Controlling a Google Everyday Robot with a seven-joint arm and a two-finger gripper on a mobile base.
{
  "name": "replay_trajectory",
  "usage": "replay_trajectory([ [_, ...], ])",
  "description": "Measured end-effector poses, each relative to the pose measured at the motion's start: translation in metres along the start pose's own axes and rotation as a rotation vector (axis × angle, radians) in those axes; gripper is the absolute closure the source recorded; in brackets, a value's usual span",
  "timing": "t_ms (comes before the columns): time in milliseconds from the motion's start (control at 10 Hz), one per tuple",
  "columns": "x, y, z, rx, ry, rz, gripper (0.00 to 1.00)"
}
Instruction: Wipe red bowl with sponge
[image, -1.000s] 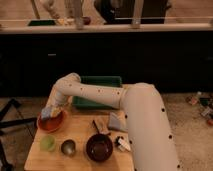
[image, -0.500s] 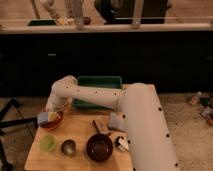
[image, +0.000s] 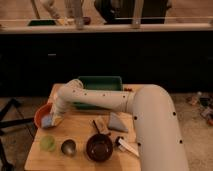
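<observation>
- The dark bowl (image: 99, 147), a small metal cup (image: 68, 146) and a green cup (image: 48, 143) line the table's (image: 80, 127) near edge.
- The red bowl (image: 42, 113), round, shallow and orange-red, sits at the table's left edge.
- The gripper (image: 54, 120) reaches down over the red bowl's rim, with the blue-grey sponge (image: 47, 121) at its tip; its grip cannot be made out.
- A green bin (image: 100, 84) stands at the far edge.

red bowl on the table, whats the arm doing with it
The robot's white arm reaches down to the round orange-red bowl at the left edge of the wooden table. Its tool is at the bowl's near rim, with the small blue-grey sponge against the inside, so the wiping looks underway.
</observation>
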Motion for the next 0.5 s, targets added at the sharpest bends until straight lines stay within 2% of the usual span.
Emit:
replay_trajectory([
  [500,0.009,-0.019,-0.015,0.042,0.009,0.022,1.0],
])
